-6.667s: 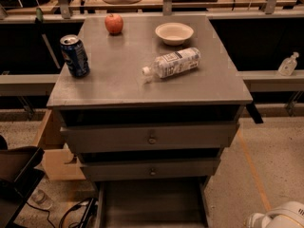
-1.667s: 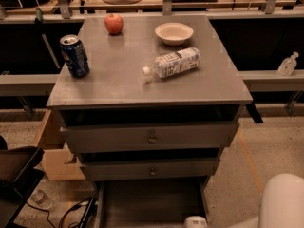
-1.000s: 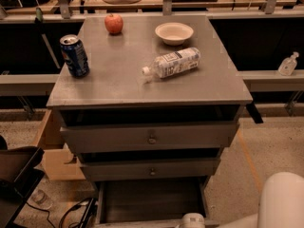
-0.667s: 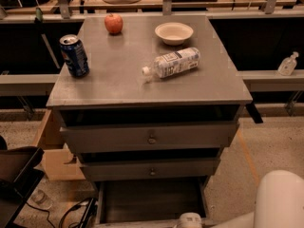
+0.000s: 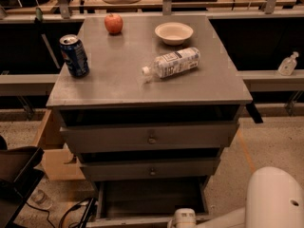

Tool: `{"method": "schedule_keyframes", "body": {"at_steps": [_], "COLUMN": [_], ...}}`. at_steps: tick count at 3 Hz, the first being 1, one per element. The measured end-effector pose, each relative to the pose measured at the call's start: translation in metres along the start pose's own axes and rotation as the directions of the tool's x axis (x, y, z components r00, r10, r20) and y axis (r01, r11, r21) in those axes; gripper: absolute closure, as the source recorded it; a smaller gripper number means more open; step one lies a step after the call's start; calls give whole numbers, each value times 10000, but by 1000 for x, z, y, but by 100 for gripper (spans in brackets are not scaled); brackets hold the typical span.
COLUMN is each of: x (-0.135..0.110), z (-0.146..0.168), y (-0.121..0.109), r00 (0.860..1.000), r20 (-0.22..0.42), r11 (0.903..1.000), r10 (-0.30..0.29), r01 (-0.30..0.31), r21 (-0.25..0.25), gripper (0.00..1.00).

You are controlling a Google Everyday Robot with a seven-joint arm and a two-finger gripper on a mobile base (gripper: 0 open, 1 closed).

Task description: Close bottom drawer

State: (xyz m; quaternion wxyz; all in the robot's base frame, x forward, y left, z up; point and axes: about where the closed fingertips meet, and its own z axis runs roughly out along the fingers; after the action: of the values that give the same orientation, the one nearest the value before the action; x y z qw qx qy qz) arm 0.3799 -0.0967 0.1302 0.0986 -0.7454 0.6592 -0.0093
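bottom drawer (image 5: 149, 199) pulled out | gripper (image 5: 183, 219) at drawer's front rim, below table's (image 5: 118, 75) front edge | grip: cannot tell

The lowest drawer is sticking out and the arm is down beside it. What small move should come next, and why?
Probably a short push inward. The bottom drawer stands pulled out well past the middle drawer, and the claw sits low at its front edge, so pressing on that front should slide it shut.
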Motion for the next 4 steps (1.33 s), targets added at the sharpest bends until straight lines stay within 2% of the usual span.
{"method": "schedule_keyframes", "body": {"at_steps": [1, 2, 3, 4], "x": [1, 1, 2, 1], "z": [7, 8, 17, 15], "y": [-31, -33, -82, -80], "r00": [9999, 9998, 9986, 9986], "r20": [3, 3, 0, 0], "r11": [9994, 9993, 9958, 9958], "r10": [-166, -195, -528, -529], "r01": [166, 194, 527, 528], "r21": [295, 331, 753, 752], "gripper": [100, 100, 100, 100]}}
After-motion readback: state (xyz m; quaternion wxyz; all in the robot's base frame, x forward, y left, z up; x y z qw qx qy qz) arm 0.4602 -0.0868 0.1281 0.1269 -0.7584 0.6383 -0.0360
